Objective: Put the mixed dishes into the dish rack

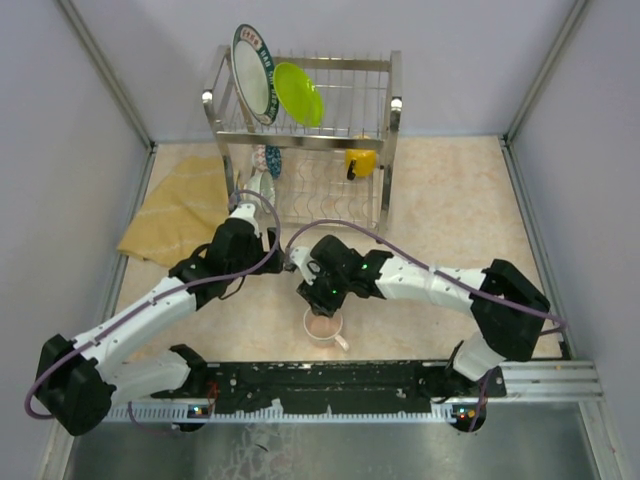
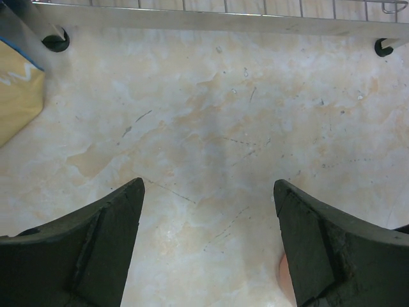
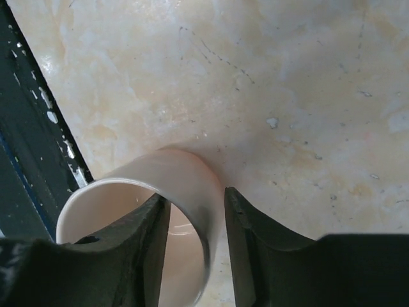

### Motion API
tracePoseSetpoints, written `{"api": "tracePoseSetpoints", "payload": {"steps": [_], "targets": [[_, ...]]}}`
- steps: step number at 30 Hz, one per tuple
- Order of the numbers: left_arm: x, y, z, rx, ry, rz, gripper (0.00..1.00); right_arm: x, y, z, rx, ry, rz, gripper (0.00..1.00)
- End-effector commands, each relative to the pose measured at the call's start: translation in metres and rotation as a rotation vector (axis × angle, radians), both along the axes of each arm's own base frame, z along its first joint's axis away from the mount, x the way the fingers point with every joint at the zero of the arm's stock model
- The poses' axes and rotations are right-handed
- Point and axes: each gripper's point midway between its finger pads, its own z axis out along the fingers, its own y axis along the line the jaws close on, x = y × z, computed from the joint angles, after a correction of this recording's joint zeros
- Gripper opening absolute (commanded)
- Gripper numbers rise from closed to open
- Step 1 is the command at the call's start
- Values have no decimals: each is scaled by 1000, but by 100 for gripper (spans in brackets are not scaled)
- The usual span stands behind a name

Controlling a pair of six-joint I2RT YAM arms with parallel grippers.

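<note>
The pale pink mug (image 1: 323, 326) stands on the table near the front rail. My right gripper (image 1: 318, 298) is over it, and in the right wrist view (image 3: 195, 195) one finger is inside the mug (image 3: 160, 185) and one outside, close to the wall with small gaps showing. My left gripper (image 1: 255, 205) is open and empty above bare table (image 2: 208, 185) in front of the dish rack (image 1: 390, 110). The white patterned-rim plate (image 1: 252, 75) and lime-green plate (image 1: 298, 93) stand in the top tier. The yellow mug (image 1: 361, 160), blue patterned bowl (image 1: 272, 160) and grey-green bowl (image 1: 262, 186) sit in the lower tier.
The yellow patterned cloth (image 1: 175, 215) lies left of the rack; its corner shows in the left wrist view (image 2: 16, 89). The rack's bottom rail (image 2: 192, 19) and feet cross the top of that view. The black base rail (image 1: 330, 378) runs just in front of the mug.
</note>
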Motion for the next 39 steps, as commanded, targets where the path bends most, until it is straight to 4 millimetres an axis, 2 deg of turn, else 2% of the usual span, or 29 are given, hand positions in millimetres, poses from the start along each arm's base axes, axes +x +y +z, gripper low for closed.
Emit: {"api": "tracePoseSetpoints", "payload": {"steps": [1, 9, 15, 19, 23, 27, 33, 36, 39], "targets": [[-1, 11, 1, 22, -3, 37, 88, 0, 13, 3, -12, -32, 44, 32], [5, 5, 3, 16, -1, 12, 88, 4, -6, 3, -68, -53, -39, 0], [4, -21, 10, -52, 13, -104, 88, 10, -26, 32, -21, -71, -257, 0], [-1, -46, 20, -131, 63, -190, 87, 18, -49, 64, 61, -59, -434, 0], [-5, -72, 43, -266, 124, -262, 86, 33, -78, 99, 197, -31, -607, 0], [-7, -86, 65, -422, 177, -317, 86, 46, -104, 135, 317, -70, -709, 0], [-21, -110, 116, -701, 227, -437, 85, 65, -130, 189, 487, -160, -816, 0], [-26, -118, 142, -830, 244, -489, 86, 72, -136, 225, 590, -233, -832, 0], [-31, -122, 165, -963, 265, -508, 86, 80, -139, 249, 659, -315, -834, 0]]}}
